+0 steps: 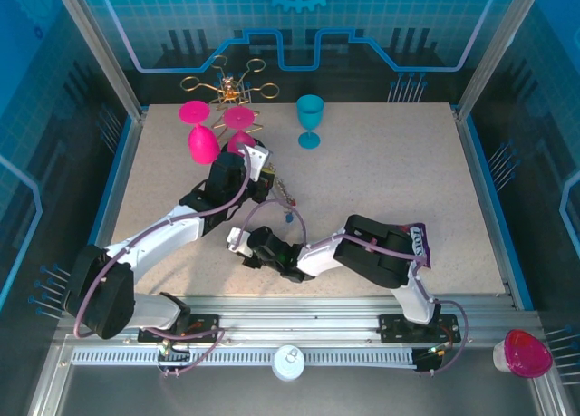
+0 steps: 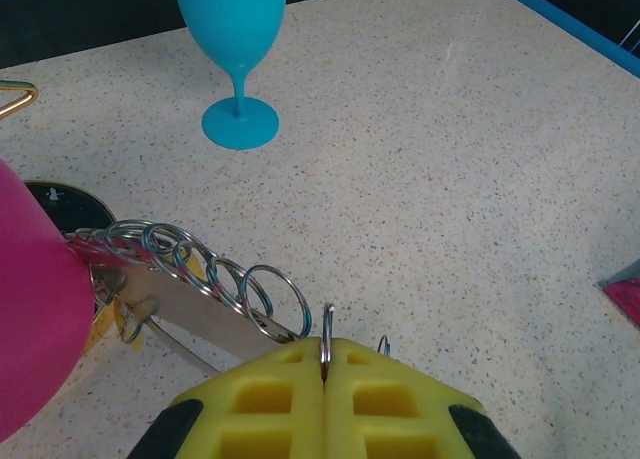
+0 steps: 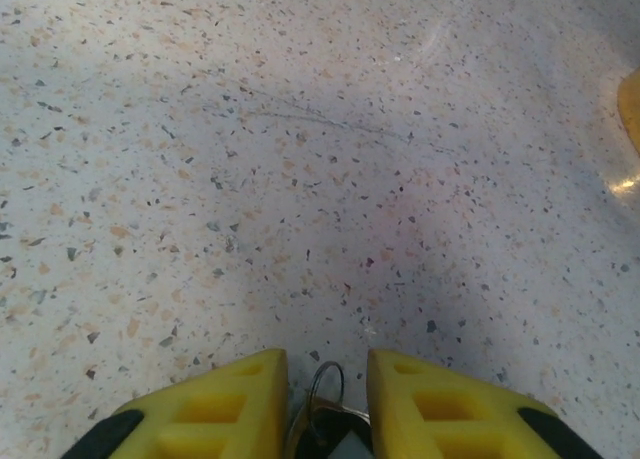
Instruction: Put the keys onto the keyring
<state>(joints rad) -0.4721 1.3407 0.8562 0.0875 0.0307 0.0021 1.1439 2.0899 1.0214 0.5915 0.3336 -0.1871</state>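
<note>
The right tool (image 3: pixel 327 359) is hovering low over the table (image 3: pixel 300 179), fingers (image 3: pixel 230 399) apart around a small ring (image 3: pixel 313 387) and a dark piece (image 3: pixel 330 439); whether it is gripping them I cannot tell. At its 12 o'clock, the left tool (image 2: pixel 325 357) is pinching one silver ring (image 2: pixel 326 324), likely steadying the keyring (image 2: pixel 225 311) for threading. A teal goblet (image 2: pixel 235 39) is standing beyond.

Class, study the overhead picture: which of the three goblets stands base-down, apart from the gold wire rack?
The teal goblet, base on the table, right of the rack. Both pink goblets sit by the rack, flat bases uppermost.
</note>
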